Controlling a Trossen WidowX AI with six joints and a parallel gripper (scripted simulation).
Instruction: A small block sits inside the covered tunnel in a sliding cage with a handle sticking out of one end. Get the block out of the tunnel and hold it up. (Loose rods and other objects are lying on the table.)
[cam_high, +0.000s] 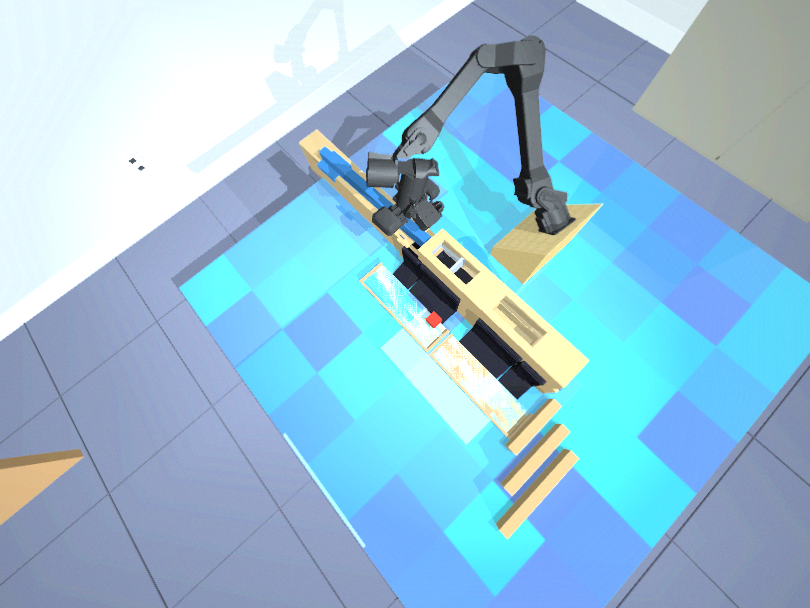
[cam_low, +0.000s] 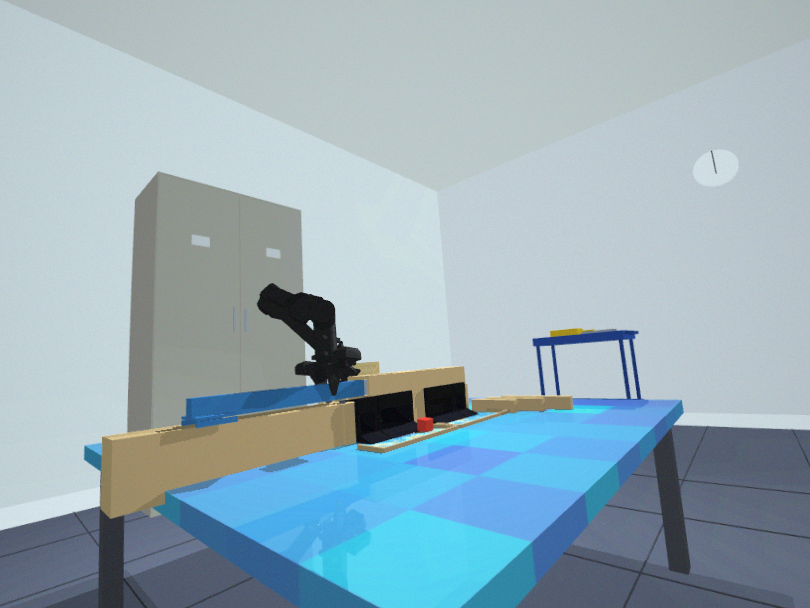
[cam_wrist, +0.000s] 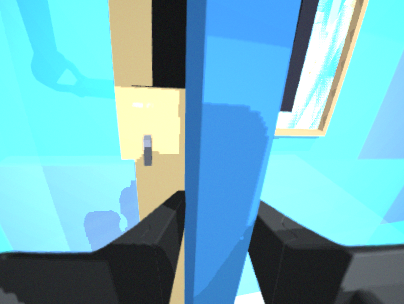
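Blue handle (cam_high: 334, 166) (cam_low: 274, 397) (cam_wrist: 227, 150) between black fingers (cam_high: 408, 225) (cam_low: 333, 391), checkered table (cam_high: 431, 523) (cam_low: 471, 458); pale walls (cam_high: 98, 85) (cam_low: 575, 248)

This looks like a lab or workshop room, though which of the two cannot be told. A dark jointed arm (cam_high: 531, 117) (cam_low: 320, 314) is mounted on a wedge near one edge of the blue-checked desk (cam_high: 660, 458) (cam_low: 484, 484), with a wooden test fixture (cam_high: 516, 310) (cam_low: 228, 451) overhanging another edge. Beyond the desk's edges stand a plain two-door cabinet (cam_low: 215, 281) and a blue side table (cam_low: 588, 339); a clock (cam_low: 715, 168) hangs on the bare pale wall, above grey floor tiles (cam_high: 196, 471) (cam_low: 739, 503).
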